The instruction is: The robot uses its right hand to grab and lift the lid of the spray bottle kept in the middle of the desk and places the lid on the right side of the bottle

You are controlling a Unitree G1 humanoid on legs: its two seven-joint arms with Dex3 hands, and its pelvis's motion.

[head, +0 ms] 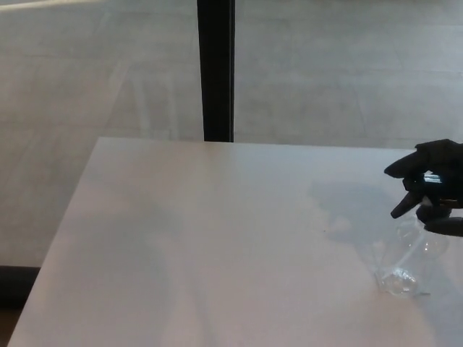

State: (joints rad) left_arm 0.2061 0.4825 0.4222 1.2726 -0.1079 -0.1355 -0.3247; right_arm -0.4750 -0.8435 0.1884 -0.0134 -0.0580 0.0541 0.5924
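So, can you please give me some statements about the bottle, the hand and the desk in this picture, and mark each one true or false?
1. The right hand is at the black spray lid of the bottle. True.
2. The spray bottle is made of dark opaque plastic. False: its body is clear.
3. The bottle stands near the right edge of the picture. True.
4. The lid already lies on the desk beside the bottle. False: it is on top of the bottle.
5. The left hand rests on the desk. False: no left hand shows.
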